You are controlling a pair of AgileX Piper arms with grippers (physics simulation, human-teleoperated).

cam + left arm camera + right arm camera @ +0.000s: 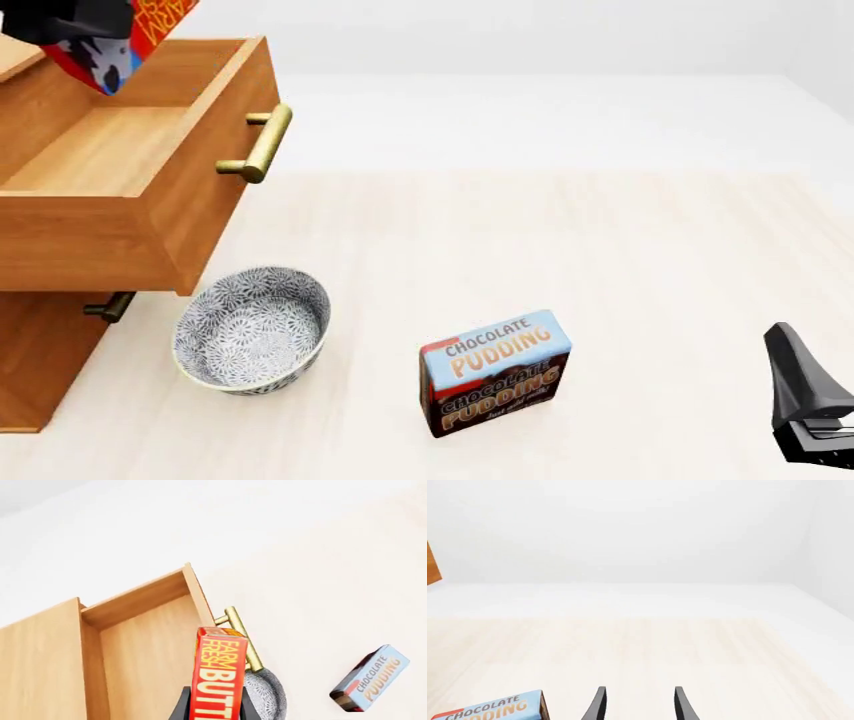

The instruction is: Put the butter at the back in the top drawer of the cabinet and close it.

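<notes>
The butter (219, 672), a red box with orange-yellow lettering, stands upright between the fingers of my left gripper (215, 702), which is shut on it. In the front view the butter (150, 20) hangs at the top left, over the back of the open top drawer (114, 150). The drawer is pulled out of the wooden cabinet (40, 350), its brass handle (267, 140) pointing to the table's middle, and its inside (147, 645) is bare wood. My right gripper (640, 705) is open and holds nothing, low at the front right (801, 385), far from the cabinet.
A patterned grey bowl (254, 325) sits on the table just below the open drawer's front. A blue-and-brown Chocolate Pudding box (494, 370) stands upright near the table's middle front. A lower drawer's handle (110, 305) shows under the open drawer.
</notes>
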